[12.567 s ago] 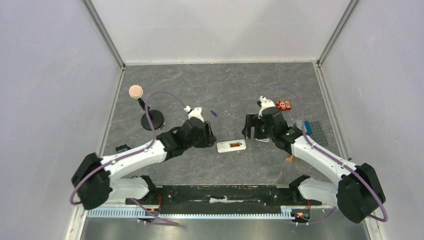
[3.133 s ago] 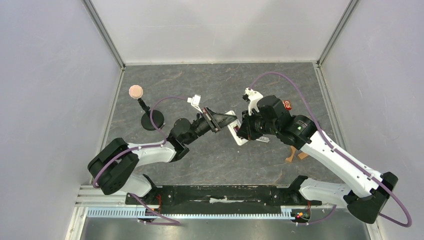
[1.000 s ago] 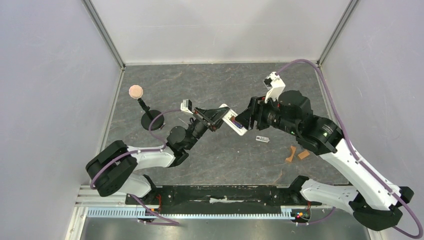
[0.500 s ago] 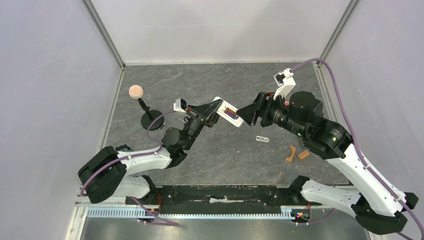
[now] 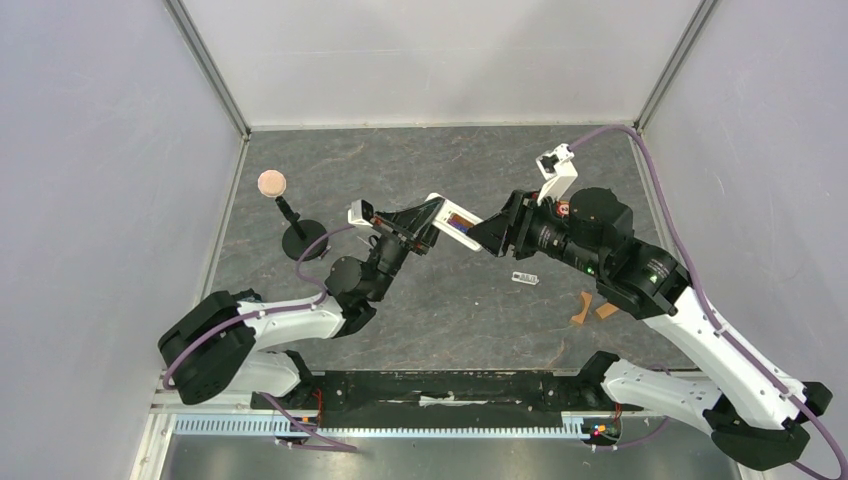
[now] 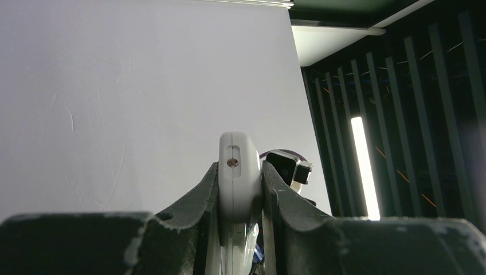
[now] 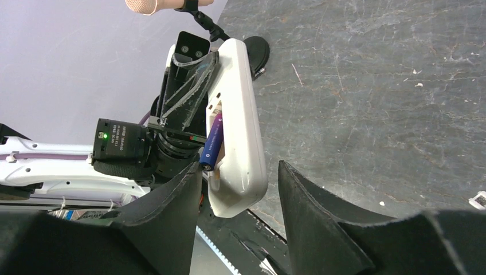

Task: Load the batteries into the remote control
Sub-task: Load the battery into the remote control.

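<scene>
The white remote control [image 5: 447,212] is held up off the table, bay side up. My left gripper [image 5: 425,222] is shut on its left end; the left wrist view shows its narrow end [image 6: 240,172] clamped between both fingers [image 6: 200,200]. A dark purple-blue battery [image 7: 213,141] lies along the recessed bay of the remote [image 7: 240,114], one end sticking out slightly. My right gripper [image 7: 239,166] is open, its fingers on either side of the remote's free end, the left fingertip close to the battery end. It also shows in the top view [image 5: 488,234].
A pink-topped stand [image 5: 272,183] on a black round base [image 5: 304,239] stands at the left. A small white label piece [image 5: 524,277] and tan wooden pieces [image 5: 592,308] lie on the grey table under the right arm. Walls close in on both sides.
The left arm lifted the remote off the table. Over the last second the left gripper raised it slightly leftward, and the open right gripper drew back, then closed in on its free end.
</scene>
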`<control>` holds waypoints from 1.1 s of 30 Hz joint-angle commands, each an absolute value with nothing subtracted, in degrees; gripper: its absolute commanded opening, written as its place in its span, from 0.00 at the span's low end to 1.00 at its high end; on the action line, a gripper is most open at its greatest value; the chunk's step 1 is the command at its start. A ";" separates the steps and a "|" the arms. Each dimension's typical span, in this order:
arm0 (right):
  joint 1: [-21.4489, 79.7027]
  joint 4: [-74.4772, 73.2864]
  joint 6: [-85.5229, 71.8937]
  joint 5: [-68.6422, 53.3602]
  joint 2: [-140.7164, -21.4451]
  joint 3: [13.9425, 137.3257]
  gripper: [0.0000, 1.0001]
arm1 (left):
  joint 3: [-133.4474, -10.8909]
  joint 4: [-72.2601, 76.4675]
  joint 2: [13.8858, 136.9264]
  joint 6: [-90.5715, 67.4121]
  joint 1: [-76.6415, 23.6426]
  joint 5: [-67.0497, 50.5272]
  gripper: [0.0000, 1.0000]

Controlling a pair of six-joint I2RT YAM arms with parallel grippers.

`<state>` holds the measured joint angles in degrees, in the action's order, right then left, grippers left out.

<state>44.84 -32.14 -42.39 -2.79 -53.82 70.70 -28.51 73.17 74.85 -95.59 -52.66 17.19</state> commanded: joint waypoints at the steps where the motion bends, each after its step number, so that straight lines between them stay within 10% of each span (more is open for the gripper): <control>1: 44.83 -29.03 -43.18 -3.15 -53.05 70.01 0.53 | -30.21 78.22 75.96 -98.34 -53.27 19.05 0.02; 33: 44.78 -29.58 -47.29 -4.16 -53.95 65.89 0.19 | -34.35 86.15 76.86 -76.67 -57.61 10.41 0.02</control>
<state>44.45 -28.93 -45.45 -3.95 -52.12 67.85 -30.89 78.26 77.12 -87.22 -54.52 18.85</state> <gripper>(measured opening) 0.382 0.310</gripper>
